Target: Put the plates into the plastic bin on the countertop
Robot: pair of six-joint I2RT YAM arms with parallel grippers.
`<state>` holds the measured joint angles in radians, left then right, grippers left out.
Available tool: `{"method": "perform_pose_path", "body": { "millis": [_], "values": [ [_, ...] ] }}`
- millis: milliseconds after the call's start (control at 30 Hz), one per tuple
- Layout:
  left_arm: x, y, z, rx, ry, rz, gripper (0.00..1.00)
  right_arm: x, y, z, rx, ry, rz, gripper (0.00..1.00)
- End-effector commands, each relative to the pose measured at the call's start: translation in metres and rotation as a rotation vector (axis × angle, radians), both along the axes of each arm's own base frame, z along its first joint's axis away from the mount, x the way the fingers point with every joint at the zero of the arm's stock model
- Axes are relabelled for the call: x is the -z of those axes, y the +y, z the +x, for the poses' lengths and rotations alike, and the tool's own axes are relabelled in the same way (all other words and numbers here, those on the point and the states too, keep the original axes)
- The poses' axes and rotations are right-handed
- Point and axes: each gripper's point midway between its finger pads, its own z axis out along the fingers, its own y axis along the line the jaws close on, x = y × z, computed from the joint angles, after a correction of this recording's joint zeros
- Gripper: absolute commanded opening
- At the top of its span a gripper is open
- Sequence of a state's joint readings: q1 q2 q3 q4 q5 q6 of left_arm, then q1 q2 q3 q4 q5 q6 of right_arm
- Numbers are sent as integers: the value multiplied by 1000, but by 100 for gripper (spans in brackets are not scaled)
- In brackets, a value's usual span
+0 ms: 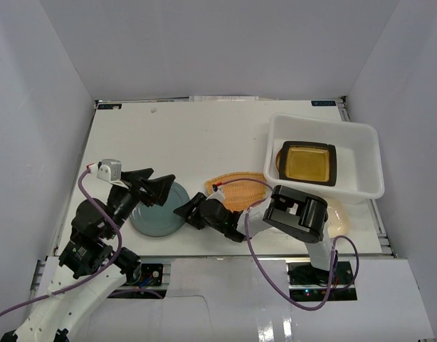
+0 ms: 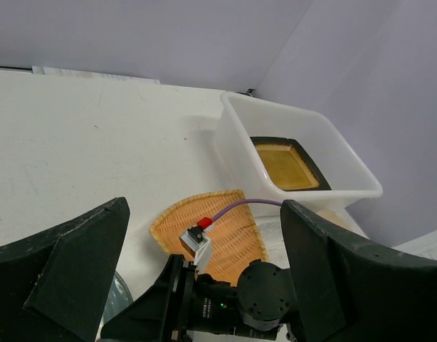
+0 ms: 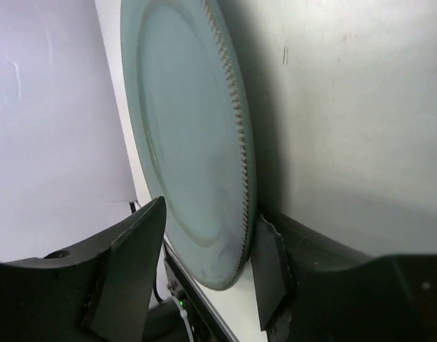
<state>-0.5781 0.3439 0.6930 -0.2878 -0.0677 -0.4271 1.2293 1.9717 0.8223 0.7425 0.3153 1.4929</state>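
- Okay, right gripper (image 1: 181, 211) straddles the 3 o'clock rim of the teal round plate (image 1: 156, 212); pinched or loose, can't tell.
- Left gripper (image 1: 153, 184) hangs spread, empty, over its 12 o'clock edge.
- Amber square plate (image 1: 309, 162) lies in the translucent white plastic bin (image 1: 322, 117), 2 o'clock on the white countertop (image 1: 183, 135).

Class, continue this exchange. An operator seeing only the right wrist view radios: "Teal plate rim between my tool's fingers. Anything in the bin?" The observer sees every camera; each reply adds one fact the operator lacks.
Observer: One amber square plate lies in the plastic bin.
Operator: What else waits outside?
Observer: An orange woven plate lies on the countertop between your teal plate and the bin.
Operator: Where's the left tool?
Observer: Open, empty, over the teal plate's far edge.
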Motion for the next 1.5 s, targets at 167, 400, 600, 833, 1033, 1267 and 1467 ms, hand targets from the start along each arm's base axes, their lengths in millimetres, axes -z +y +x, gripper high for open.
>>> {"method": "perform_pose_path", "body": {
  "millis": [167,400,600,833,1033,1267,1467],
  "values": [
    [8,-4,4,3,26,19,98,39,2,15,2,9,-13,22],
    [5,-2,8,-14,21,22,98,-24,12,22,-57,-168,46,8],
    [-60,2,-18,47,-77,-60,98,-131,19,36,-99,-420,52,8],
    [-66,0,-24,70,-51,-84,98,-238,-59,93,40,-594,143,8],
    [-11,-49,-18,263,161,-76,98,-290,-221,137,320,-668,73,8],
    [71,-91,-7,389,421,-141,95,-278,-387,152,653,-667,-114,8],
    [136,-97,18,292,581,-168,92,-233,-464,160,771,-548,-180,8]
  ]
}}
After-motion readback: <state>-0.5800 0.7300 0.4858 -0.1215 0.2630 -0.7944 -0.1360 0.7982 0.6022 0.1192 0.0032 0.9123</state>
